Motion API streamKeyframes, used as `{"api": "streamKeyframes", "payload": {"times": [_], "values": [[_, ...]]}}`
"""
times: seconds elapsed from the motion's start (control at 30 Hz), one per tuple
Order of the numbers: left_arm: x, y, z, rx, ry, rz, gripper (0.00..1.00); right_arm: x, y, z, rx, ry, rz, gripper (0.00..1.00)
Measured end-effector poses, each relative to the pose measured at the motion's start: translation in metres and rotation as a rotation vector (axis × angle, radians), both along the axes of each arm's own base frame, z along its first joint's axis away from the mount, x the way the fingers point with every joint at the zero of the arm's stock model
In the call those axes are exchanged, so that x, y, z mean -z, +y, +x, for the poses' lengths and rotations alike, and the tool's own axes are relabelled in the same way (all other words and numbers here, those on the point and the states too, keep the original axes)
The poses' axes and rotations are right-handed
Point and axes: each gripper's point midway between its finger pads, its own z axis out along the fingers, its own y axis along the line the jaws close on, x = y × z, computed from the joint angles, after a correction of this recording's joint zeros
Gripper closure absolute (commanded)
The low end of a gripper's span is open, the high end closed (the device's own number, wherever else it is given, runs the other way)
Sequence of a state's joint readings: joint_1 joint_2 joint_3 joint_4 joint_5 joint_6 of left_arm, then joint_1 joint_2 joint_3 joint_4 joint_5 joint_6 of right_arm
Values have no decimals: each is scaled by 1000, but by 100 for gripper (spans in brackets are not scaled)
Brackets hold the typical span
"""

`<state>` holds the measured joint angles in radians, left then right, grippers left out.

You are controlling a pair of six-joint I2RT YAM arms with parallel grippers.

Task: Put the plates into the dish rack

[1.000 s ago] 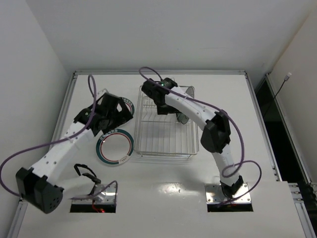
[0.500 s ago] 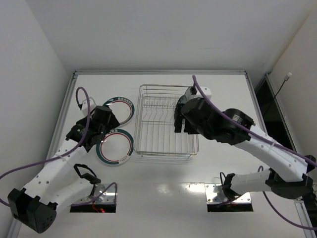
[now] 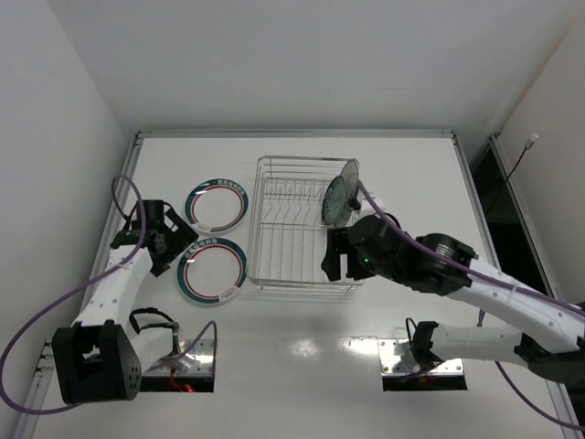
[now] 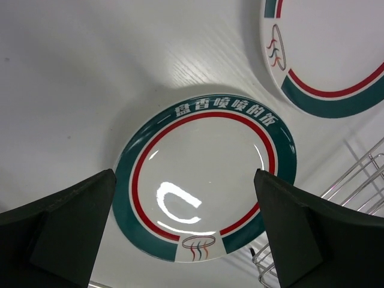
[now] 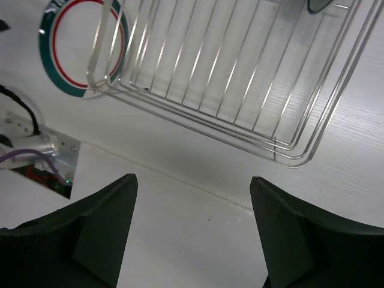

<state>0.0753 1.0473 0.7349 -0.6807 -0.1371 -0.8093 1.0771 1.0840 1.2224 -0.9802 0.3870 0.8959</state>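
- The right hand (image 3: 335, 257) has drawn back from above the dish rack (image 3: 292, 247) to its near edge. The left hand (image 3: 174, 245) has backed off to the left of the near plate (image 3: 212, 272).
- White Chinese characters arc along that glossy plate's green band, which encloses a thin red ring.
- Two plates (image 3: 337, 201) stand upright in the silver wire rack, and the far plate (image 3: 218, 203) lies flat on the white counter (image 3: 302, 320).
- Both hands have their fingers spread, gripping nothing.

Showing white with dark green band and thin red ring on near plate (image 3: 212, 271) and far plate (image 3: 218, 204); gleaming silver along the rack (image 3: 302, 286); looking white across the table (image 3: 411, 174).
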Motion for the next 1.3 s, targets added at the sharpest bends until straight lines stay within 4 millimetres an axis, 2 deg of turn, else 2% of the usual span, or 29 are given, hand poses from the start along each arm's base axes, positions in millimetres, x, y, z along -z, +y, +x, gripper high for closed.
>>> {"api": "streamKeyframes", "payload": {"times": [0.17,0.23,0.27,0.33,0.43,0.53,0.63,0.7,0.9,1.0,1.03,1.13,1.17,1.23,1.3], "values": [[23,-15,-6,23,60,-99,0,-3,-21,-20,-22,-30,112,27],[28,-19,-9,30,64,-122,3,-6,-35,-28,-12,-43,170,27],[31,-20,-10,29,67,-132,8,-8,-40,-31,-7,-49,194,27],[39,-23,-14,21,80,-149,9,-19,-51,-38,4,-71,265,27],[47,-18,-24,1,123,-126,11,-34,-65,-45,14,-100,346,27],[43,-8,-26,-29,142,-81,11,-34,-78,-50,32,-102,348,27],[39,3,-21,-67,153,-31,11,-32,-81,-50,39,-96,338,27],[45,9,-22,-96,191,-6,11,-31,-80,-50,37,-92,335,27],[89,10,-41,-121,375,-7,11,-26,-70,-48,26,-70,309,27],[93,3,-36,-119,350,-50,25,-27,-66,-47,20,-63,295,27],[93,1,-33,-114,334,-65,40,-28,-65,-46,19,-63,293,27],[95,-7,-24,-97,292,-110,64,-34,-64,-46,16,-70,303,26],[95,-10,-22,-90,280,-125,77,-35,-64,-45,16,-72,304,26],[94,-19,-16,-62,246,-177,86,-38,-65,-46,16,-76,306,26],[91,-28,-2,-40,178,-226,100,-38,-66,-46,16,-75,305,26]]}}
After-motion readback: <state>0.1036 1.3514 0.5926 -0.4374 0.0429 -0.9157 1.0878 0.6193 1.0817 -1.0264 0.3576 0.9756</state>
